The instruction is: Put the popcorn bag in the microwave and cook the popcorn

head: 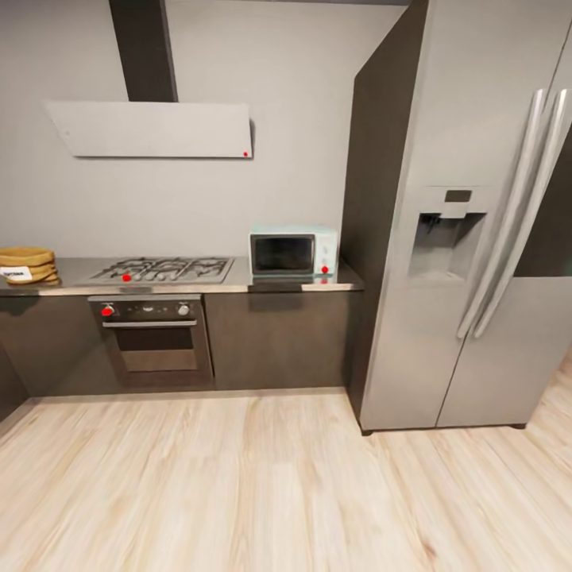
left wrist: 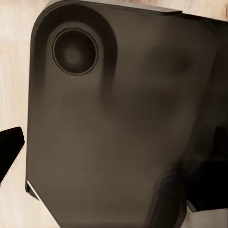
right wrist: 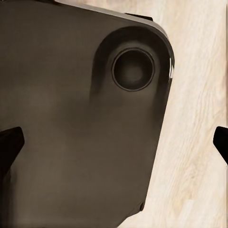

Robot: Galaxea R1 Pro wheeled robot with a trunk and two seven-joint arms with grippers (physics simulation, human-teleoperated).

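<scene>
Two grippers hang low beside the robot's own dark body (left wrist: 118,123), both aimed down at the pale wooden floor (right wrist: 194,156). The right gripper (right wrist: 114,145) has its dark fingertips (right wrist: 9,145) spread wide with nothing between them. The left gripper (left wrist: 114,156) looks the same, though only one of its fingertips (left wrist: 9,152) reads clearly, the other blending into shadow.

From the head view the microwave (head: 293,253) stands well ahead, across open floor. It sits on the grey countertop (head: 238,282) with its long side along the wall and its dark door facing the robot. Immediately to the microwave's right rises the dark side panel of the steel fridge (head: 477,238); to the microwave's left lies the gas hob (head: 163,270), with the built-in oven (head: 151,338) below it. Farther left of the microwave, at the worktop's far end, is something tan carrying a white label.

Where the popcorn bag lies I cannot tell from here — the stretch of worktop between the microwave and that tan item carries no sack.

The microwave sits almost dead centre ahead, so neither arm is plainly nearer. I judge the task has barely begun — the next move is a drive, not a reach.
</scene>
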